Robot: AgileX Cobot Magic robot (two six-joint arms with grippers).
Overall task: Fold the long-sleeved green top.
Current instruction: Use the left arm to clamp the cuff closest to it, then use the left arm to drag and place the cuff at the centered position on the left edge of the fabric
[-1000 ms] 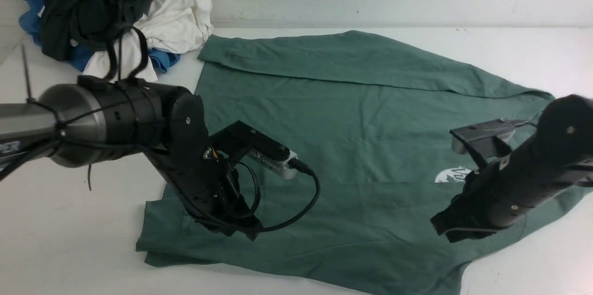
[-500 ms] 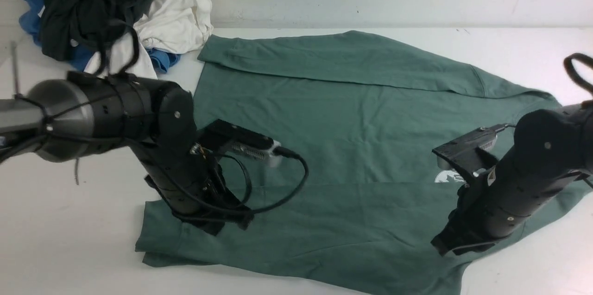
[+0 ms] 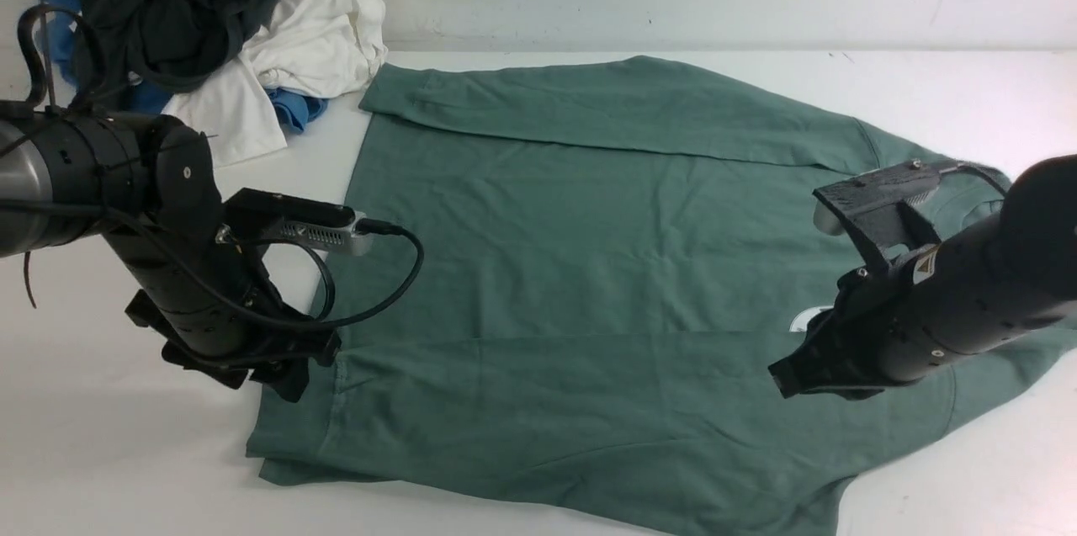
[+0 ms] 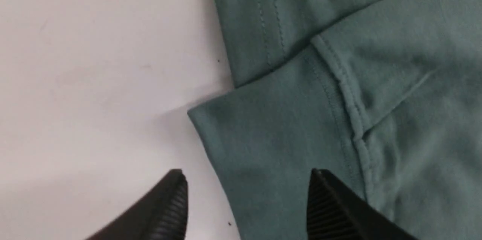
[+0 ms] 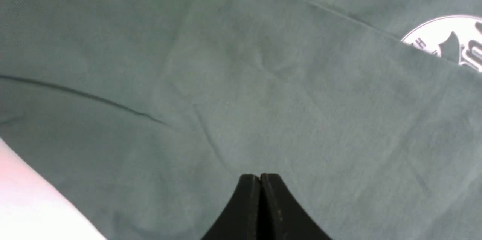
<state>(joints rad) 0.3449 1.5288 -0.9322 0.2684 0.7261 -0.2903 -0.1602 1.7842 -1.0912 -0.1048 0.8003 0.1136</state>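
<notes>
1. The green top point(image 3: 589, 267) is spread flat on the white tabletop point(image 3: 126, 452).
2. Left gripper point(image 4: 245, 175) is wide open over the top's hem corner, holding nothing.
3. Right gripper point(image 5: 260, 181) is pinched closed and empty, just above the fabric near the logo point(image 5: 448, 40).

Bright even light, soft shadows, wrist views slightly blurred

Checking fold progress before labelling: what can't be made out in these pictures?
- White logo: front view, mostly behind the right arm; right wrist view, cut by the edge; text unreadable.
- Green top: front view, near right part cut by the bottom edge.
- Clothes pile: front view, cut by the top edge.
- Right gripper: fabric contact unclear.
</notes>
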